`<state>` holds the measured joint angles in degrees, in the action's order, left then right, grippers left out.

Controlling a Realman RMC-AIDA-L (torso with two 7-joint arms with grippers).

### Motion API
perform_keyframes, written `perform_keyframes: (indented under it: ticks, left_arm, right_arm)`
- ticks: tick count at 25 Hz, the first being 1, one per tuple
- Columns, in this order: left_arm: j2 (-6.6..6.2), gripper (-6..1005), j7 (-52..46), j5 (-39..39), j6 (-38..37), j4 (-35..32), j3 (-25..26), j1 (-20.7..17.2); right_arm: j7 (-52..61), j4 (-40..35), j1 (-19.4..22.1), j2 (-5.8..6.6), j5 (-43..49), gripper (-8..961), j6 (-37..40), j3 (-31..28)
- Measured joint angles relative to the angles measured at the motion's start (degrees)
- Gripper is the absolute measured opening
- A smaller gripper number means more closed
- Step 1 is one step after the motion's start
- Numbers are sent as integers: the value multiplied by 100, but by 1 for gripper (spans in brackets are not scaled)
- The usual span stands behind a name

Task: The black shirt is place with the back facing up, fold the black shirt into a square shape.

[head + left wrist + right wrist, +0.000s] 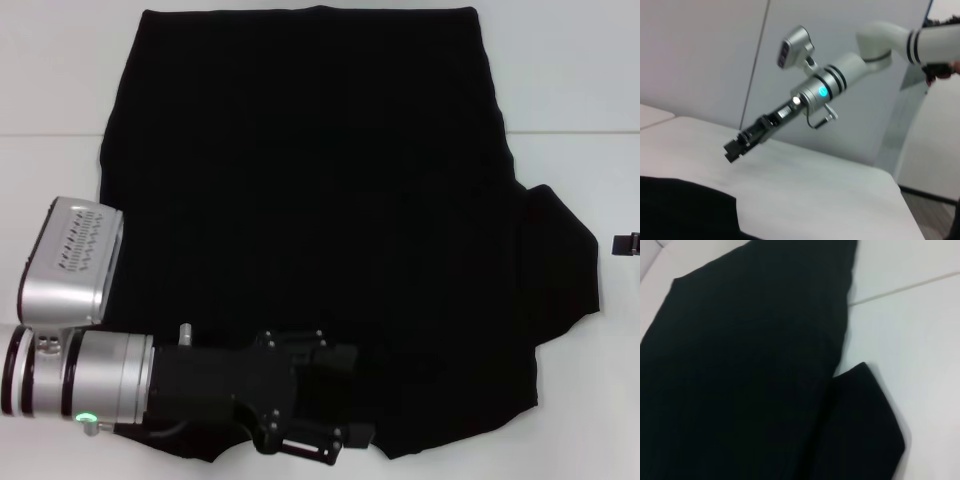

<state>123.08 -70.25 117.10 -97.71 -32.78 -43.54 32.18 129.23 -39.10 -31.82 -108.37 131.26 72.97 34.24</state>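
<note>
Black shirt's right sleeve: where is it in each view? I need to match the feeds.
Head: right sleeve juts from the black shirt toward the right edge.
Left wrist: sleeve cannot be singled out.
Right wrist: sleeve low, beside the body.
Shared landmark: white table.

Left gripper (345,405) higher, reaching inward; right gripper (735,149) lower.

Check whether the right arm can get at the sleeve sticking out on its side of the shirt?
Probably yes. The sleeve of the black shirt lies flat on the table, nothing on it; the right end effector is just beside it.
</note>
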Motion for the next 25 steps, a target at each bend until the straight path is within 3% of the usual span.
perform_keyframes:
  ticks: [14, 25]
  left_arm:
    - [-5, 890, 90, 120, 239, -31, 61, 10]
    - [-20, 891, 84, 105, 220, -26, 76, 31]
  right_arm:
    - [97, 808, -366, -100, 321, 912, -618, 100]
    - [113, 877, -461, -224, 332, 907, -835, 335]
